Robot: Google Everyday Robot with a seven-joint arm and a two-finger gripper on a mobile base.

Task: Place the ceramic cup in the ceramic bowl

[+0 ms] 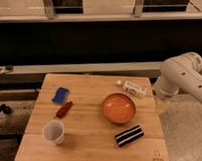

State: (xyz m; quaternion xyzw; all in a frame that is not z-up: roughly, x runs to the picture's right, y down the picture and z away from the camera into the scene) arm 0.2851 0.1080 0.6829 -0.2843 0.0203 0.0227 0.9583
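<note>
Camera view. A square wooden table [92,147] is seen from above and in front, with a dark wall and a pale ledge behind it.

The ceramic cup [53,132], white and handleless, stands upright near the table's front-left corner with its mouth facing up. The ceramic bowl [119,107], orange with a darker rim, sits right of centre, well apart from the cup and holding nothing.

A blue sponge [60,95] lies toward the rear left. A slim reddish-brown object [64,109] lies on a slant just in front of the sponge, between it and the cup. A black-and-white striped object [129,135] lies just in front of the bowl. A white packet [134,88] lies behind the bowl near the rear-right edge, and a small white round item [119,82] sits beside it.

The white robot arm [182,73] bends in from the right edge, beside the table's rear-right corner. The gripper is in view, away from the tabletop, its fingers spread apart.
</note>
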